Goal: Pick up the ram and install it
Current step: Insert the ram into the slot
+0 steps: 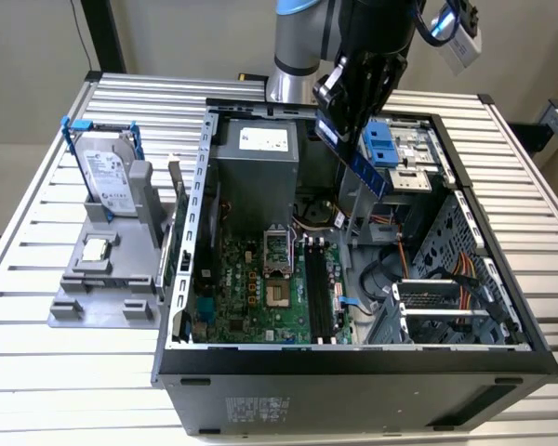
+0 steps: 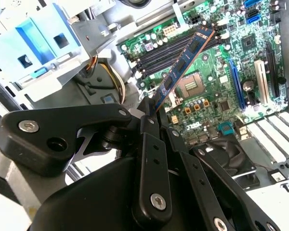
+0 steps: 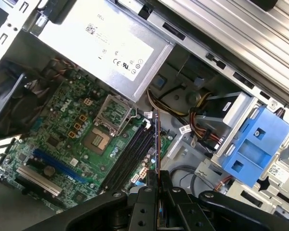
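Ram clenched in my gripper, tilted above the black slots; misalignment could jam its edge there.

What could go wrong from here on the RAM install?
1. The ram is gripped near its middle by the end effector and sticks out tilted, so it may pivot or slip once pressed.
2. It is above the case but not lined up with the black memory slots; a skewed descent could jam it.
3. The processor socket sits right beside those slots, so a miss could strike it.
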You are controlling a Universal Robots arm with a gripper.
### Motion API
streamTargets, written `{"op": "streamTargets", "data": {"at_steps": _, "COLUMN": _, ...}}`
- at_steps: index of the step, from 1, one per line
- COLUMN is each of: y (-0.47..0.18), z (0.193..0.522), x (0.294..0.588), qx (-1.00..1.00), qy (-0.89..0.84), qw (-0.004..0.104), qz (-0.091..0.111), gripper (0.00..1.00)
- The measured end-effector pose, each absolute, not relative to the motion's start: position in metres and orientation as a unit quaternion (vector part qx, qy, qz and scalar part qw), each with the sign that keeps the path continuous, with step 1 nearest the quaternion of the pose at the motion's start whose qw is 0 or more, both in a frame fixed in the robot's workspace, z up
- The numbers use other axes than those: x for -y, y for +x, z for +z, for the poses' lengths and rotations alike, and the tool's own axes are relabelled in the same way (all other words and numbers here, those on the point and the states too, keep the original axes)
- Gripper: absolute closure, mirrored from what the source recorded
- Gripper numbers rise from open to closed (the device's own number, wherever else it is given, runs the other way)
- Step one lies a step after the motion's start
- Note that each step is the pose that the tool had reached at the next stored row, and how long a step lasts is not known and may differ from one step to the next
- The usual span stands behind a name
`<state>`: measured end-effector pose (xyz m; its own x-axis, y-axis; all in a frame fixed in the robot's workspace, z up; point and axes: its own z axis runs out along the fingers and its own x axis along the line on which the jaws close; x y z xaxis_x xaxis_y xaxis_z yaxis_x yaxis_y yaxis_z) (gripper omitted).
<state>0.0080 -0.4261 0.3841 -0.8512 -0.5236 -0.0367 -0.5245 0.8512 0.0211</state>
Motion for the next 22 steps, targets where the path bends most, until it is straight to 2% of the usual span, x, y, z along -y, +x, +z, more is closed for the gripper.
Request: {"op": "streamTargets", "data": {"at_steps": 22, "y": 0.008, "z": 0.3841, "x": 0.4261, "qx": -0.974, "qy": -0.227, "qw": 0.015, "qz": 0.014, "gripper": 1.0}}
